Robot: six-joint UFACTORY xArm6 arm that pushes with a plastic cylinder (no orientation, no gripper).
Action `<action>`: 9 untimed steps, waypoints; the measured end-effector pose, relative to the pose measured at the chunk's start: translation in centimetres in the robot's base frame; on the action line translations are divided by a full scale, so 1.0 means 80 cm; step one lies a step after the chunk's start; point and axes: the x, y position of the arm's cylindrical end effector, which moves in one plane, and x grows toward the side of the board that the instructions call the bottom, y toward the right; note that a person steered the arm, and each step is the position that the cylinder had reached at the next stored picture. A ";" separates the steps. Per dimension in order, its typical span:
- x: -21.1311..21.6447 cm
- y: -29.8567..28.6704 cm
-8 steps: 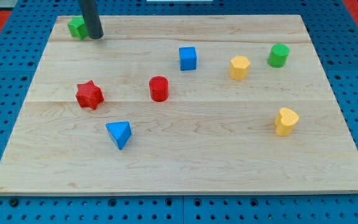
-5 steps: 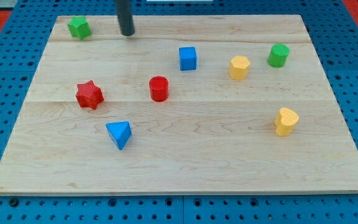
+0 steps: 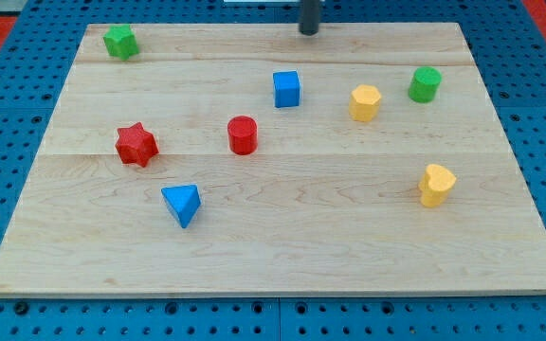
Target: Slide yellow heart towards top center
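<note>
The yellow heart point(image 3: 436, 184) lies near the view's right edge of the wooden board point(image 3: 349, 246), below mid-height. My tip point(image 3: 309, 31) is at the view's top, near the centre, blurred. It is far up and to the left of the yellow heart, touching no block. The blue cube point(image 3: 287, 89) is the nearest block, just below my tip.
A yellow hexagonal block point(image 3: 365, 102) and a green cylinder point(image 3: 425, 84) sit at the upper right. A red cylinder point(image 3: 243, 134) and a red star point(image 3: 136, 144) lie left of centre. A blue triangle point(image 3: 182, 204) is at lower left, a green block point(image 3: 119, 42) at top left.
My tip has swept along the top edge from beside the green block at the top left to near the top centre. No block has moved.
</note>
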 end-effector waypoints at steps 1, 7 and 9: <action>-0.003 0.083; 0.399 0.294; 0.404 0.153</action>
